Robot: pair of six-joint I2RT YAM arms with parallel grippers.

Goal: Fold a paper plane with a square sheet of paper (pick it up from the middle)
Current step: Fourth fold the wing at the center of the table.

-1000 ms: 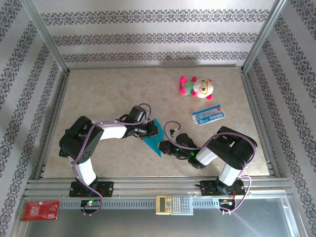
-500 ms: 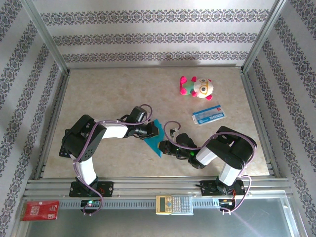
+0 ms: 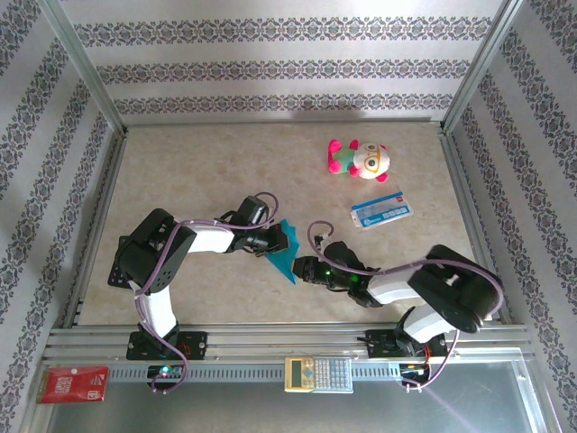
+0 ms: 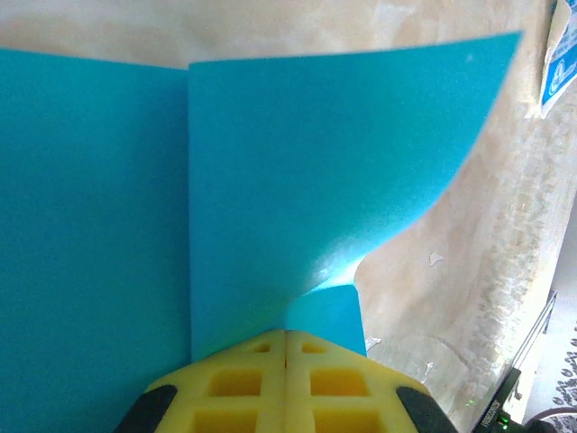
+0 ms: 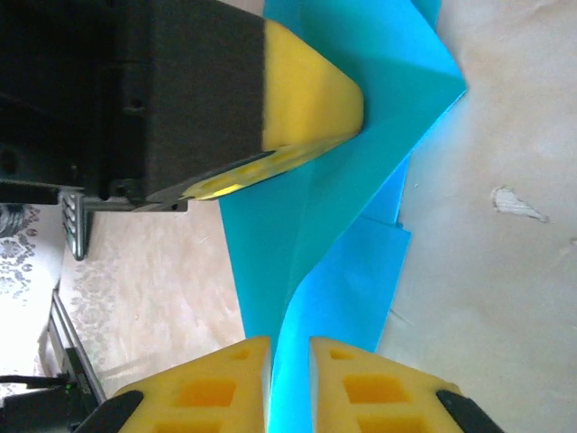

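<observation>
Your left gripper (image 4: 286,336) pinches the paper plane (image 3: 287,254) from 9 o'clock, I judge to steady the crease, just below the table (image 3: 180,180) centre. Your right gripper (image 5: 289,345), at 4 o'clock, stands slightly parted around its folded edge.

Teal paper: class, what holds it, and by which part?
Left gripper pinches the teal paper at a curled edge; right gripper straddles another edge, pads slightly apart, grip uncertain.
</observation>
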